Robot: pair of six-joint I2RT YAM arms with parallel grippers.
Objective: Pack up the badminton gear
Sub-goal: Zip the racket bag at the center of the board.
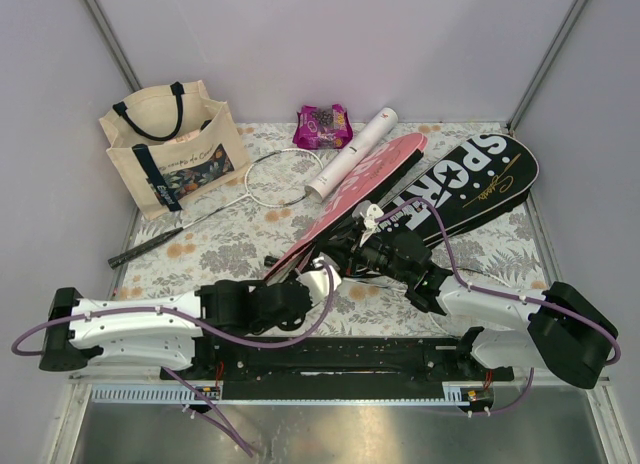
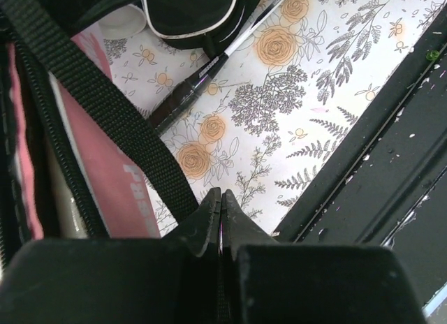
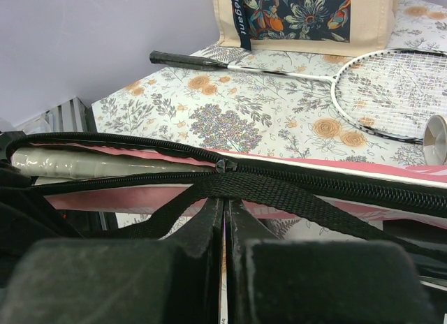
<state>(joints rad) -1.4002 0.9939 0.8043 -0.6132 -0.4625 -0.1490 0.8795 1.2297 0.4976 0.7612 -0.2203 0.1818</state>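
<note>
The pink cover [image 1: 340, 216] lies diagonally mid-table, its zipper partly open, and a white racket grip [image 3: 84, 163] shows inside. A white tube [image 1: 350, 154] lies along its left side. Beside it on the right lies the black SPORT cover [image 1: 480, 184]. A loose racket [image 1: 285, 177] lies in front of the tote. My left gripper [image 1: 328, 274] [image 2: 221, 195] is shut at the pink cover's near end, with the black strap [image 2: 105, 114] running past its left finger. My right gripper [image 1: 358, 242] [image 3: 225, 202] is shut, its tips against the strap [image 3: 293, 195] just below the zipper slider [image 3: 223, 165].
A cream tote [image 1: 170, 149] stands at the back left and a purple-pink snack packet [image 1: 322, 126] lies at the back. A dark racket handle [image 2: 185, 97] lies on the floral cloth near the black cover. The black base rail [image 1: 330, 359] runs along the near edge.
</note>
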